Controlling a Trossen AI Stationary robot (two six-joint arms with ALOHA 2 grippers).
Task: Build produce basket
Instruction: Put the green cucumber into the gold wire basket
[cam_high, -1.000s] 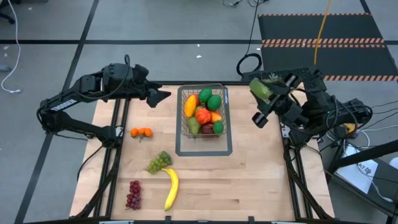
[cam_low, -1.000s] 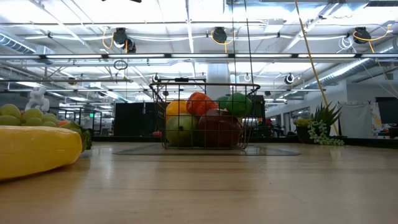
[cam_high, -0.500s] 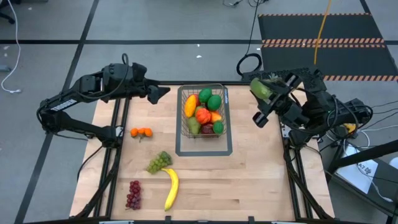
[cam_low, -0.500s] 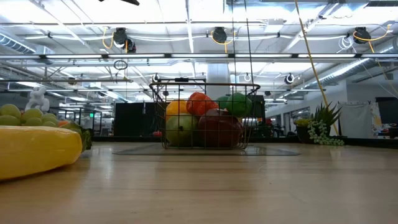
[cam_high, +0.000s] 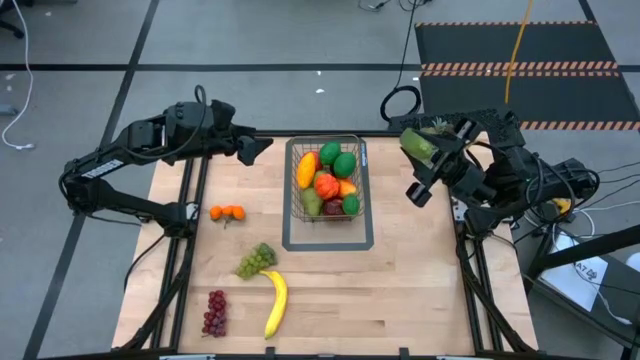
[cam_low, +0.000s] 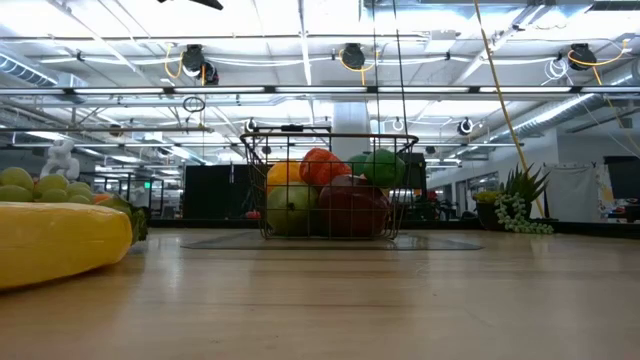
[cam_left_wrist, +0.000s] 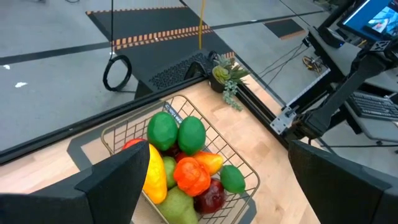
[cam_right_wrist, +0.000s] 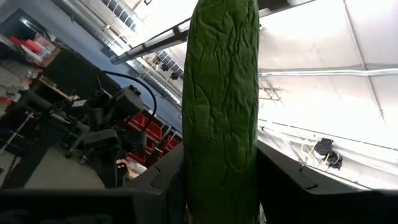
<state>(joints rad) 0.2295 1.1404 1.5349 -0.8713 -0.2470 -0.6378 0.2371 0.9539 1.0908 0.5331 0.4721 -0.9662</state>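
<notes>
The right gripper (cam_high: 425, 150), raised beside the table's right edge, is clamped on a long dark-green wrinkled cucumber (cam_right_wrist: 221, 106), which points up between the jaws. To place it well, I would carry it leftward over the rectangular grey wire-mesh basket (cam_high: 357, 175), tip it so its length runs along the basket's long side, lower it until it rests on the fruit already heaped there, and only then let go; dropped on end it would likely roll off the pile.

The left gripper (cam_high: 262, 145) hangs just left of the basket's far corner, fingers spread wide and empty.

Outside the basket on the pale wooden table (cam_high: 400, 290): one yellow banana (cam_high: 275, 304), one bunch of green grapes (cam_high: 256, 260), one bunch of dark red grapes (cam_high: 215, 312), and what look like three small oranges (cam_high: 227, 212) touching each other. Inside the basket I count about eight pieces, though the heap hides some: two round green ones, a yellow-orange mango, a red-orange fruit, a pear, a dark red apple, a small lime and an orange piece
</notes>
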